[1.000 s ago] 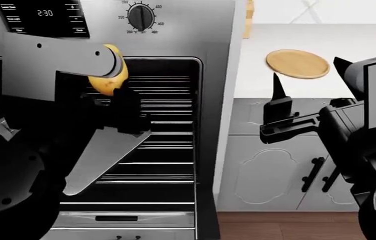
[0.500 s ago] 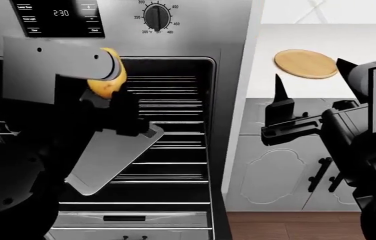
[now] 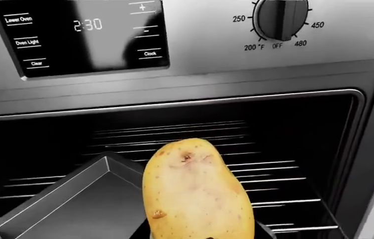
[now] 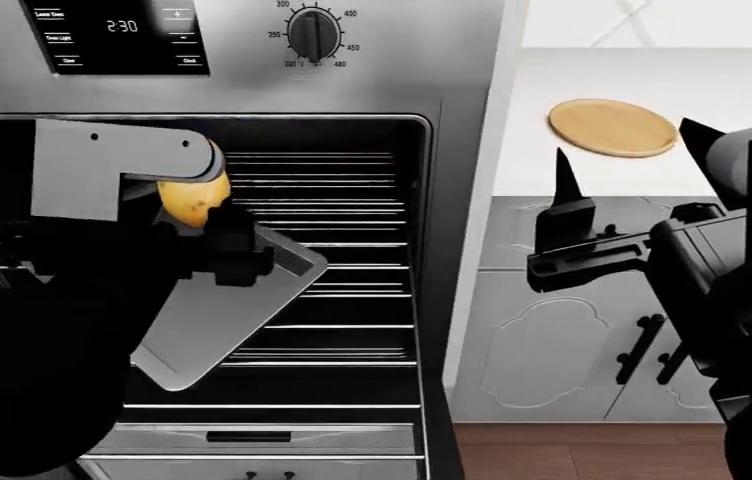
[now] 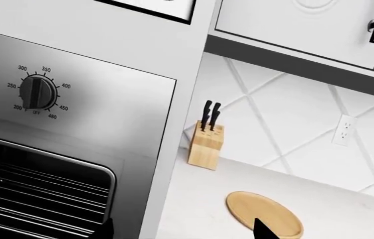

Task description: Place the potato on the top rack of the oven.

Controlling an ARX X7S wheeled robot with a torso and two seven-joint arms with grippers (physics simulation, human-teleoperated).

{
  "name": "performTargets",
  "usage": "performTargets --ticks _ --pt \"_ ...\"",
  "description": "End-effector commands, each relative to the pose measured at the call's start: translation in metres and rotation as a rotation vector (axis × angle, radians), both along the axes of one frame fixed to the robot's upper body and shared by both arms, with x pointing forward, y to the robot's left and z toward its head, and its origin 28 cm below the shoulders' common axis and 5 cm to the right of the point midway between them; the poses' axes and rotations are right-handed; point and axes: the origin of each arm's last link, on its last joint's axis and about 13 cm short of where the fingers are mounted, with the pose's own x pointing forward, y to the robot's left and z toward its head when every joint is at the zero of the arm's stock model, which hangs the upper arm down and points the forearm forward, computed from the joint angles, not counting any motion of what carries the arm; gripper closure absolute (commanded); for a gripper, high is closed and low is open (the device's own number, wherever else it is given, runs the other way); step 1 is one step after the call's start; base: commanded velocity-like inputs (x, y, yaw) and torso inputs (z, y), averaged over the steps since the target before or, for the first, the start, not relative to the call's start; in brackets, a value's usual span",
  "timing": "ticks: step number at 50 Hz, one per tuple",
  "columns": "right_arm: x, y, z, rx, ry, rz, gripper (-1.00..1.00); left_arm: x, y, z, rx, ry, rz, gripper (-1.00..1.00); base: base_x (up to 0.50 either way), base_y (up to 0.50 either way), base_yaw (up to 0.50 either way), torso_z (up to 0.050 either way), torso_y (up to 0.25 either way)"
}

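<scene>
The yellow-tan potato is held in my left gripper, in front of the open stainless-steel oven, level with its upper wire racks. In the left wrist view the potato fills the lower middle, with the racks and the black cavity behind it and the display panel and dial above. My right gripper is open and empty, to the right of the oven in front of the white cabinets; only its fingertips show in the right wrist view.
A grey metal tray leans inside the oven below the potato and shows in the left wrist view. A round wooden board lies on the white counter. A knife block stands by the tiled wall. White cabinets are below the counter.
My left arm has lowered the potato from the oven's upper edge to the level of the upper racks. The right arm has hardly moved.
</scene>
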Motion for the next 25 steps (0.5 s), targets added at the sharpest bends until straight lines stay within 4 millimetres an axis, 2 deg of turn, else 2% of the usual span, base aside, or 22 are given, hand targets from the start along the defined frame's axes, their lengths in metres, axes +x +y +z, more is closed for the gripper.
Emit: performTargets --ticks 1,11,25 --pt "0.001 0.0 0.0 0.001 0.0 -0.004 -1.0 0.011 0.003 -0.012 -0.046 0.034 0.022 1.0 0.0 0.0 0.0 0.0 0.0" --pt "0.005 -0.001 -0.001 0.001 0.004 -0.006 -1.0 0.016 0.003 -0.022 -0.095 0.066 0.043 1.0 0.0 0.0 0.0 0.0 0.0" --pt "0.013 -0.002 -0.006 -0.001 0.023 -0.013 -1.0 0.038 0.008 -0.035 -0.103 0.089 0.111 1.0 0.0 0.0 0.0 0.0 0.0"
